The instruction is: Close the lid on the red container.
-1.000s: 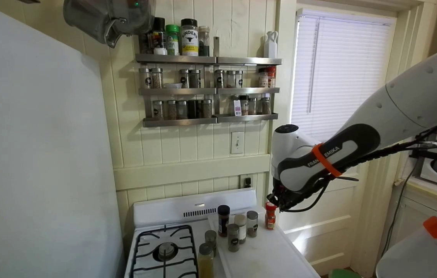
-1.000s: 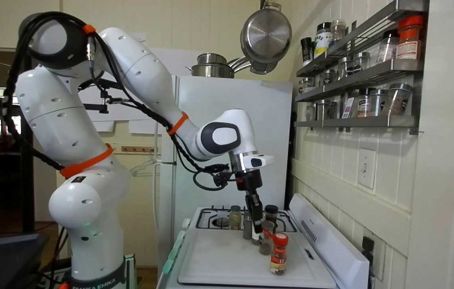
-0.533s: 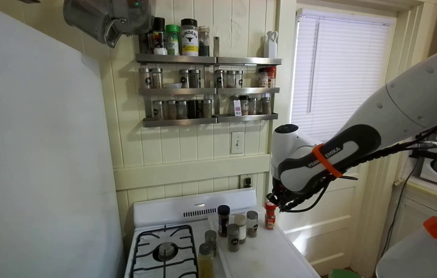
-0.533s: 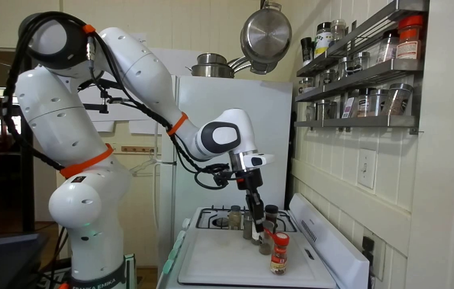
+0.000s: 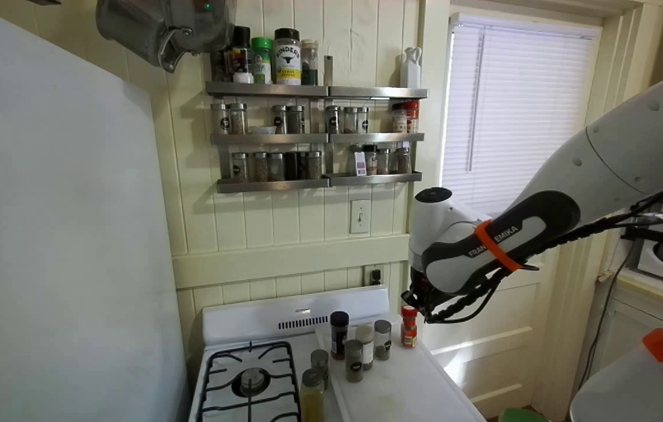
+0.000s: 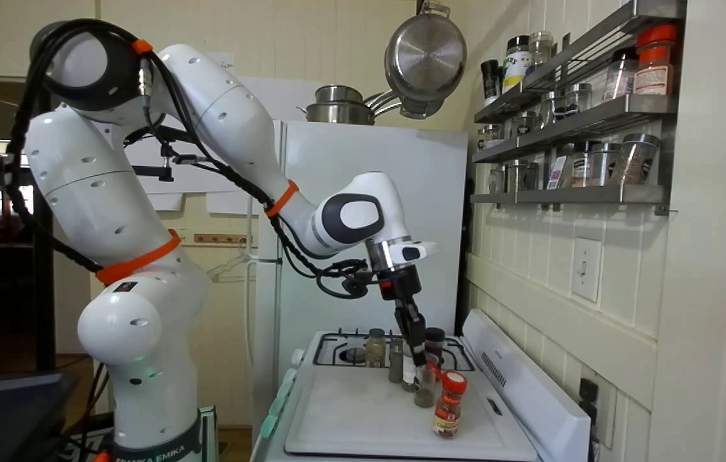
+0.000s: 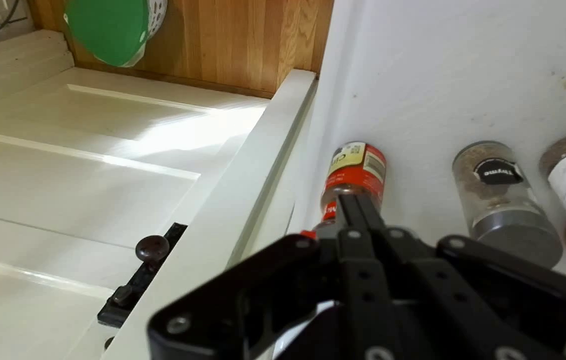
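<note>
White stove point(image 5: 393, 395) with a black burner grate point(image 5: 250, 394), backed by cream panelling point(image 5: 290, 223), stands between a refrigerator point(image 6: 350, 154) and a door point(image 5: 483, 340); six steel shelves point(image 5: 272, 186) in three rows hang above one light switch point(image 5: 360, 216). Six jars point(image 5: 354, 360) and one red container point(image 6: 447, 417) stand on the stove, the red container at the door end, slightly tilted, its lid point(image 6: 436, 371) raised. Jaws pressed together sit beside that lid; whether they touch it, I cannot tell.

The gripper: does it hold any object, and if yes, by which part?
Nothing is held: the gripper is shut, nothing visible between its fingers. In an exterior view, it is near the open flap of the red container; contact is unclear.
</note>
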Action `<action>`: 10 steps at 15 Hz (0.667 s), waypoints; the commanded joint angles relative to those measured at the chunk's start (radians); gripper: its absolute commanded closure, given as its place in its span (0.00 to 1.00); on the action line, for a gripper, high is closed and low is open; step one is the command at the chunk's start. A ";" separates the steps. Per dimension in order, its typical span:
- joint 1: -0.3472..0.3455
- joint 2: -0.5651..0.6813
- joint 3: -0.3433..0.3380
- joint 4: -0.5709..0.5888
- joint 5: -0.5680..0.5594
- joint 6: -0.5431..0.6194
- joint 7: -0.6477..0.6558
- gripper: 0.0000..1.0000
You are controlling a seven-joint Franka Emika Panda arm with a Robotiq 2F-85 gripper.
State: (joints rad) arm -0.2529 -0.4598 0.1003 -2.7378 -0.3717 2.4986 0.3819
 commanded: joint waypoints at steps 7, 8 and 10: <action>-0.009 -0.003 0.024 0.003 -0.046 0.024 0.028 1.00; -0.006 0.002 0.026 0.007 -0.045 0.023 0.025 1.00; -0.002 0.009 0.031 0.012 -0.044 0.023 0.026 1.00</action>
State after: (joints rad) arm -0.2525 -0.4596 0.1174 -2.7260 -0.3886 2.5000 0.3820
